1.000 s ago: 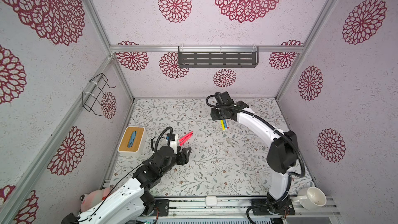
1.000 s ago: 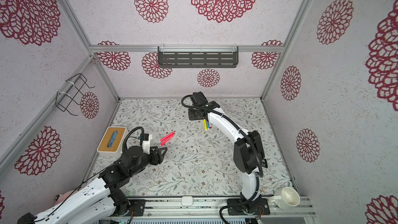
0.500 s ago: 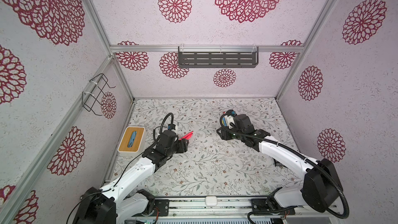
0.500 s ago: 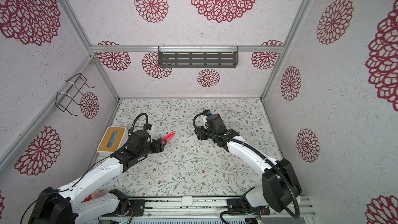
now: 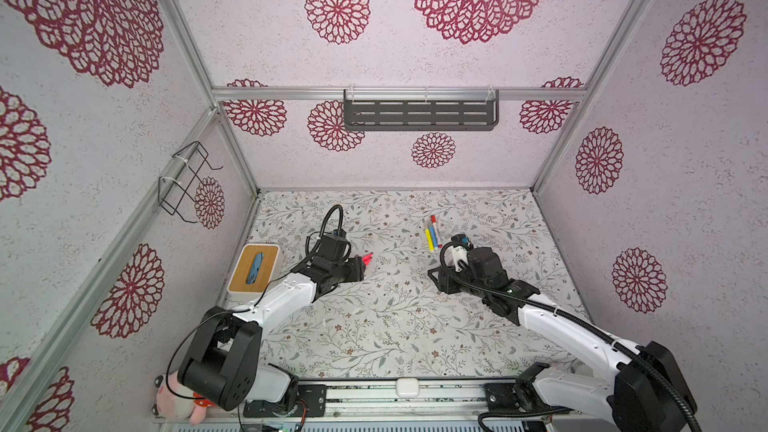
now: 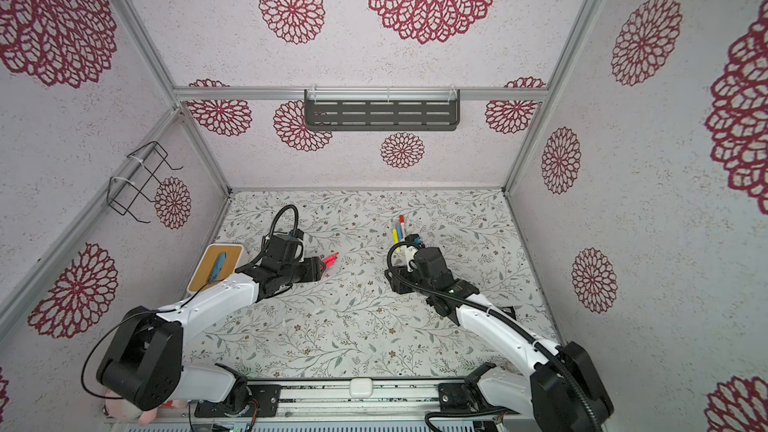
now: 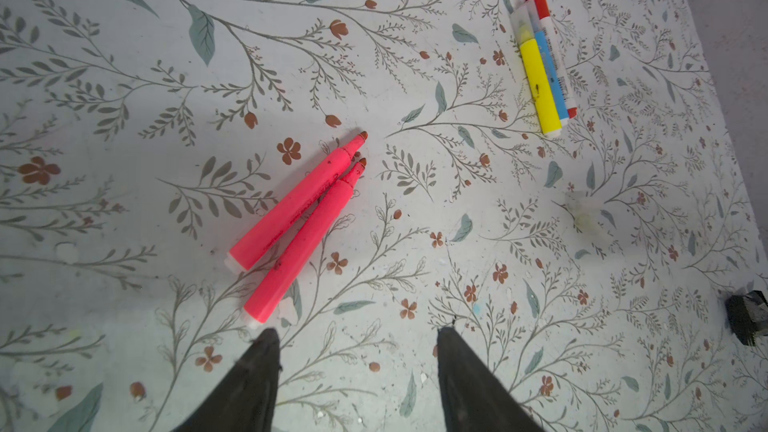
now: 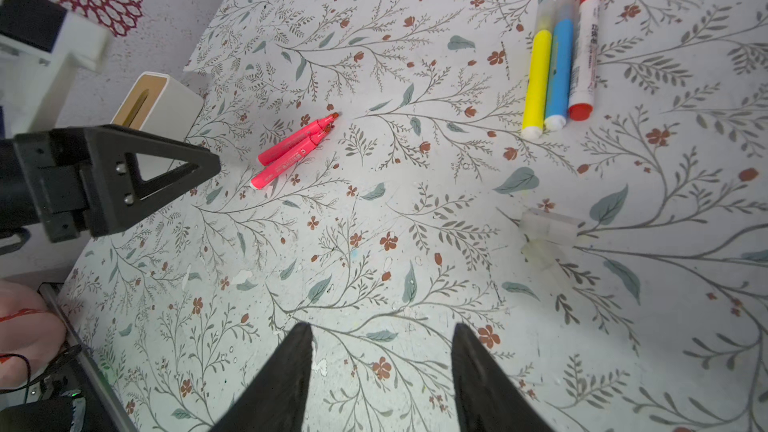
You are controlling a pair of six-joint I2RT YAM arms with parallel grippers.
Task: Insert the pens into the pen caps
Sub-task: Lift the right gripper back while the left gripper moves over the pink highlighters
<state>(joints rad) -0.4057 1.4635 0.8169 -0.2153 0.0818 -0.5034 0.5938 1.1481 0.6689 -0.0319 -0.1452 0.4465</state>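
I count three capped pens; two pink pens lie bare, two clear caps loose on the table. My left gripper and right gripper gape, holding nothing.

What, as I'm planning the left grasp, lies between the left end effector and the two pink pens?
Nothing visible: only bare floral mat separates the open left end effector from the pink pens.

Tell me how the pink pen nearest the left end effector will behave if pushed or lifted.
The pink pen looks like rigid plastic, so probably stiff and light. Its slim rounded barrel lies flat, so a sideways push would likely roll it. It touches the other pink pen, which would probably shift too.
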